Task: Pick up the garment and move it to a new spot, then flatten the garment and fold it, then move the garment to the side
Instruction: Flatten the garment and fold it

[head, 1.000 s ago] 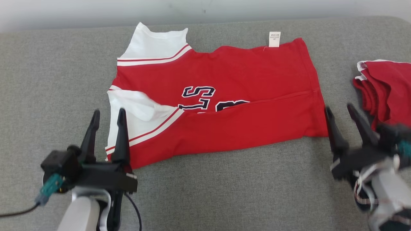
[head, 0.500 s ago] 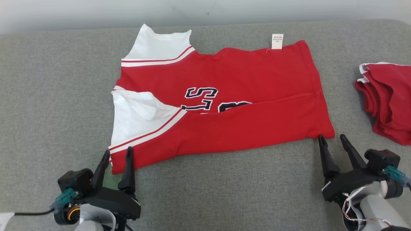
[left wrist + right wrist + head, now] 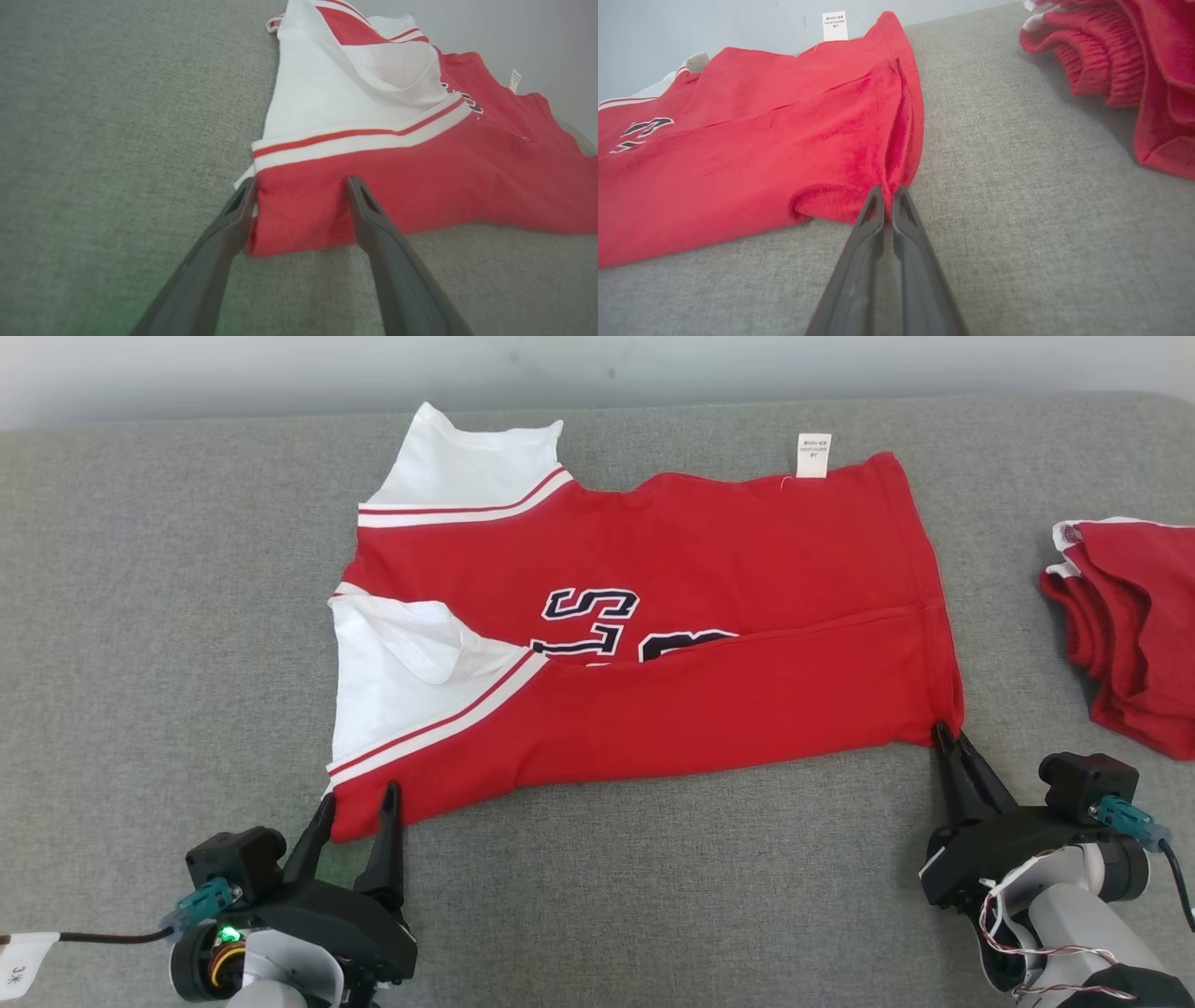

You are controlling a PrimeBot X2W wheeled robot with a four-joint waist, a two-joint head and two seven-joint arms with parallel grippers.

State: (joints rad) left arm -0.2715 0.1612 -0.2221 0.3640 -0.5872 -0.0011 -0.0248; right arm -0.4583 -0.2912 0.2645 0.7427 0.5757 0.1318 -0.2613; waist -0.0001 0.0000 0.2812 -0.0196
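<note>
Shirt [image 3: 653, 616] lies mid-surface: red body, white sleeves with striped trim, near edge folded up over navy lettering, where I can read an "S". White tag [image 3: 813, 455] at the far edge, print too small to read. Right gripper [image 3: 946, 737] is pinched on the near right corner. Left gripper [image 3: 358, 795] is wide, straddling the near left corner. Grey woven surface [image 3: 140, 616], pale wall [image 3: 280, 373], red clothes pile [image 3: 1134, 616] at right.

Head cam: high, facing forward-down, wide; whole garment [image 3: 653, 607], left hand [image 3: 358, 795] and right hand [image 3: 950, 735] in frame. Left wrist cam: low, very near, facing garment's sleeve-end corner. Right wrist cam: low, very near, facing hem corner. All three share white label [image 3: 813, 455].
</note>
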